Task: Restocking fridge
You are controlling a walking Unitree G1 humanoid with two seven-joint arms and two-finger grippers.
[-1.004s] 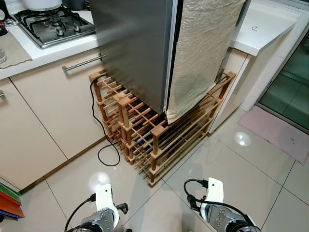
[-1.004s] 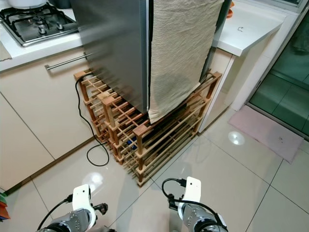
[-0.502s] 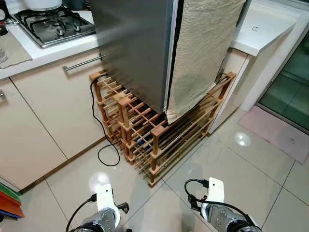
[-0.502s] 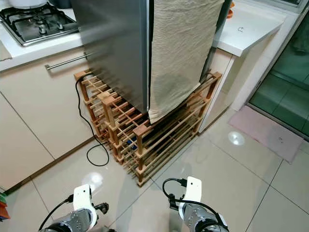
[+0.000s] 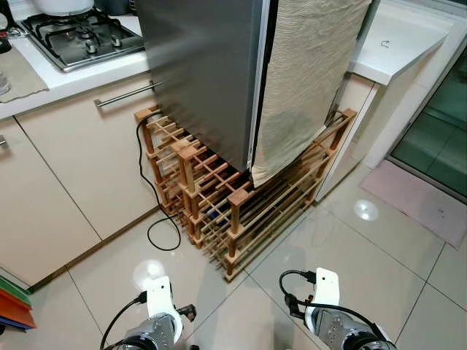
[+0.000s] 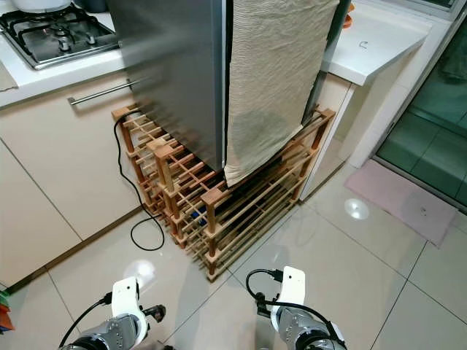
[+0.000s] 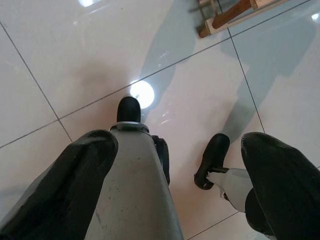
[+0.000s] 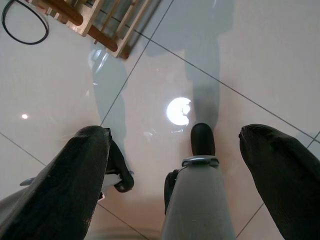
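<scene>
Tall grey steel fridge (image 5: 208,73) at 12 o'clock, door shut, beige cloth (image 5: 306,80) draped over its front, standing on a slatted wooden rack (image 5: 233,197). Gas hob (image 5: 80,36) at 10 o'clock. Left gripper (image 7: 175,195) and right gripper (image 8: 175,185) hanging low over glossy pale floor tiles (image 5: 379,262), fingers spread, grasping nothing.
</scene>
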